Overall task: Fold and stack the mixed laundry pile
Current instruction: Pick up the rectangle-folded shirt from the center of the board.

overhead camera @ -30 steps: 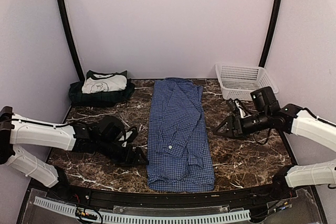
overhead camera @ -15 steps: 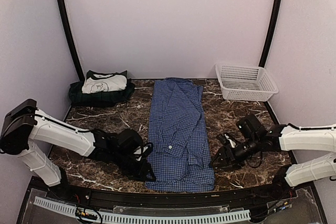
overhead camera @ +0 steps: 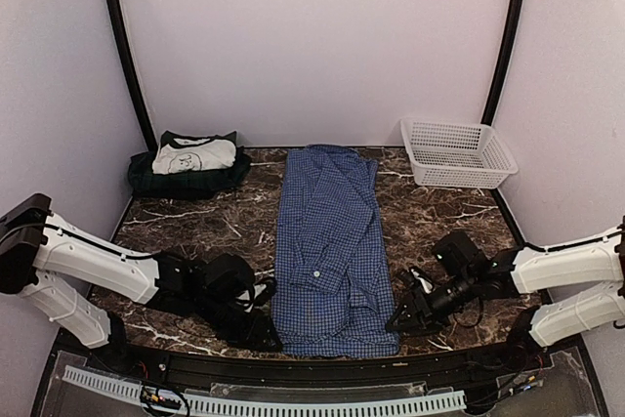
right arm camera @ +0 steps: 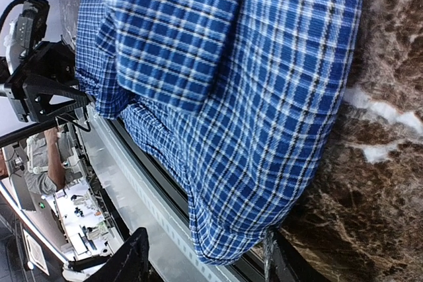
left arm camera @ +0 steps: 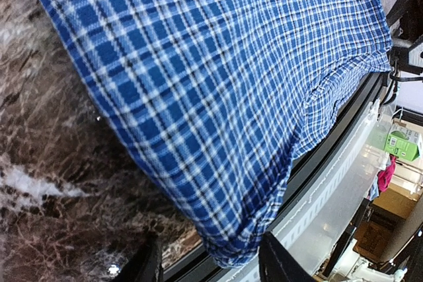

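Three garments lie on the dark, white-veined marble desk (overhead camera: 195,227). One blue-and-white small-check shirt (overhead camera: 332,231) of woven cloth is folded into a long narrow strip down the middle, running from the far edge to the near edge, with one white button (overhead camera: 315,273) showing. In the far left corner, two folded pieces are stacked: a cream garment (overhead camera: 195,154) with dark green trim on top of a dark green plaid one (overhead camera: 186,182). One white plastic lattice basket (overhead camera: 459,175), rectangular with flared walls, sits in the far right corner.

Both tools are low at the shirt's near end. The left tool (left arm camera: 211,263) has its two fingers parted, with the shirt's near left corner lying between them. The right tool (right arm camera: 198,262) is likewise spread, straddling the near right corner, where the hem is rumpled and folded over.
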Motion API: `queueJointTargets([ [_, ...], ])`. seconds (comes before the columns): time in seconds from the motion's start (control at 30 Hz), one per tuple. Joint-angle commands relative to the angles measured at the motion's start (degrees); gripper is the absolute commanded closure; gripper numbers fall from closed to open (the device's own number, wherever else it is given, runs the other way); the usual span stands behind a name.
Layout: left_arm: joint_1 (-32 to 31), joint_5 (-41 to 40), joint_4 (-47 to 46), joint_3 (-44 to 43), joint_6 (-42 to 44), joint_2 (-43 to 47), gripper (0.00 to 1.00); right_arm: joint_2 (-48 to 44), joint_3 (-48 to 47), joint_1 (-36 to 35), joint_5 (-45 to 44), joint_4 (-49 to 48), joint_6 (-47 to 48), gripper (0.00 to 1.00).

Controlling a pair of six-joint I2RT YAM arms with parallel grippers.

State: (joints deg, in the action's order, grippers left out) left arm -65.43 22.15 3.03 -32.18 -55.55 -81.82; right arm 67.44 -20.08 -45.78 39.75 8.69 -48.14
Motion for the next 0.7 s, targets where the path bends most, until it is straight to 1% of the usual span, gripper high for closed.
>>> queueJointTargets([
  [0.0,0.4,-2.6,-1.1,1.2,-1.7,1.9,0.5,1.9,1.1,-0.7,-0.7,-4.5,-1.5,0.41],
  [0.07,0.8,-1.7,-3.7,2.2,-2.4,2.4,0.48,2.0,1.5,-0.7,-1.0,-4.7,-1.8,0.29],
  [0.1,1.0,-1.6,-4.7,2.9,-2.9,3.1,0.46,1.9,1.5,-0.7,-1.3,-4.5,-1.8,0.26],
  [0.17,1.3,-0.6,-8.2,4.3,-3.2,4.8,0.4,1.6,1.5,-0.7,-1.5,-4.2,-1.7,0.25],
  [0.2,1.4,0.0,-9.9,4.6,-3.2,6.2,0.34,1.6,1.4,-0.7,-1.4,-4.1,-1.8,0.25],
  [0.27,1.6,-0.1,-10.2,5.2,-2.8,8.1,0.28,1.2,1.2,-0.7,-1.3,-2.7,-1.7,0.23],
  [0.33,2.6,-0.3,-9.1,5.1,-2.7,8.2,0.26,0.5,1.2,-0.7,-3.4,-0.7,-1.6,0.22],
  [0.43,4.8,1.9,-12.2,5.7,-3.9,6.0,0.3,2.6,0.0,0.2,-5.7,-1.0,-0.6,0.25],
  [0.5,5.3,3.2,-14.4,5.1,-3.7,3.5,0.35,6.4,-0.7,0.2,-4.2,-4.5,-0.7,0.3],
  [0.53,5.4,3.6,-14.9,4.7,-3.4,1.8,0.41,8.2,-0.8,0.1,-3.4,-6.6,-1.2,0.32],
  [0.6,5.4,4.9,-16.1,3.7,-3.0,-0.9,0.47,11.0,-1.1,0.0,-3.0,-8.4,-1.5,0.38],
  [0.67,5.4,5.2,-17.0,3.5,-3.3,-2.7,0.52,11.5,-1.3,-0.2,-3.0,-9.7,-1.5,0.43],
])
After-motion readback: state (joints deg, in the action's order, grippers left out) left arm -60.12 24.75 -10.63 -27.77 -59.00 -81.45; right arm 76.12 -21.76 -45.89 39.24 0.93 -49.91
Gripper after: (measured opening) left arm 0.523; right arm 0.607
